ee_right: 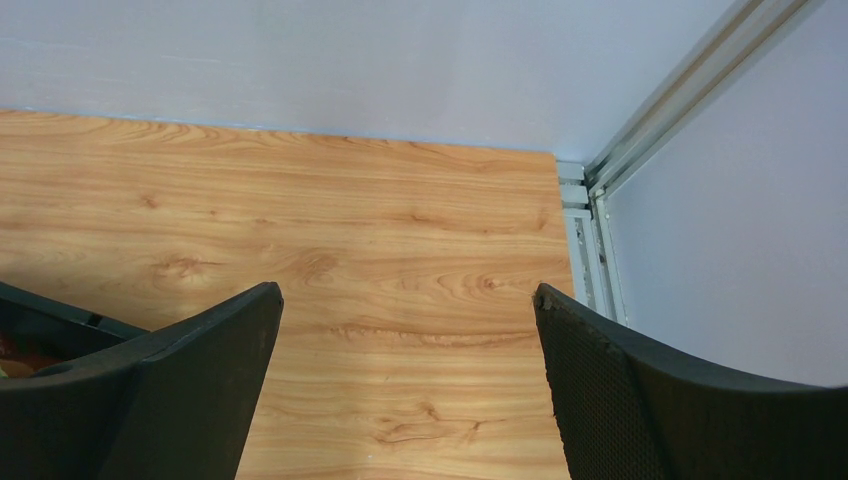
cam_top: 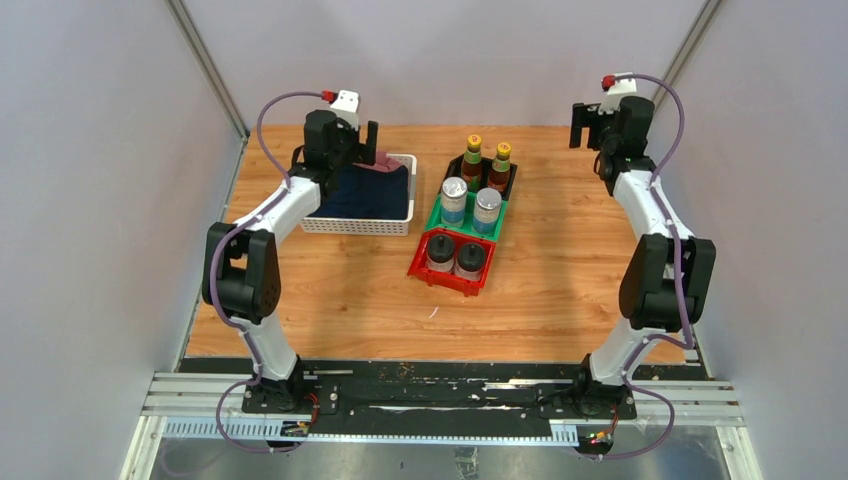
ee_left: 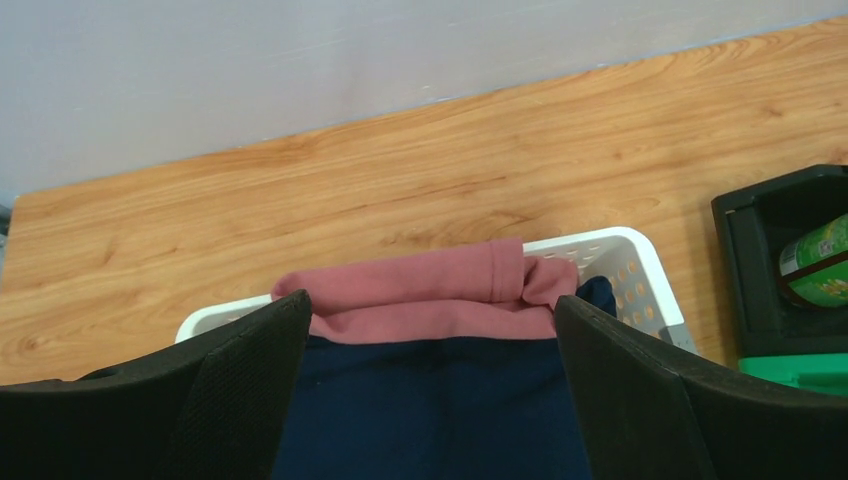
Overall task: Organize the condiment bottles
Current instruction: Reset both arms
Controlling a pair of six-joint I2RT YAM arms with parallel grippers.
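Observation:
Two slim dark yellow-capped sauce bottles (cam_top: 486,163) stand in the black bin (cam_top: 452,169). Two silver-lidded clear shakers (cam_top: 470,202) stand in the green bin (cam_top: 434,216). Two black-lidded pale jars (cam_top: 455,256) stand in the red bin (cam_top: 418,267). My left gripper (cam_top: 362,140) is open and empty, raised over the far end of the white basket (cam_top: 330,225). My right gripper (cam_top: 585,122) is open and empty, high over the far right of the table. In the left wrist view one sauce bottle (ee_left: 818,262) shows in the black bin (ee_left: 765,215).
The white basket (ee_left: 640,272) holds folded navy cloth (ee_left: 430,400) and pink cloth (ee_left: 420,290). The three bins sit in a row in the middle of the wooden table (cam_top: 560,280). Grey walls close in on three sides, with a metal frame post (ee_right: 600,250) at the far right corner.

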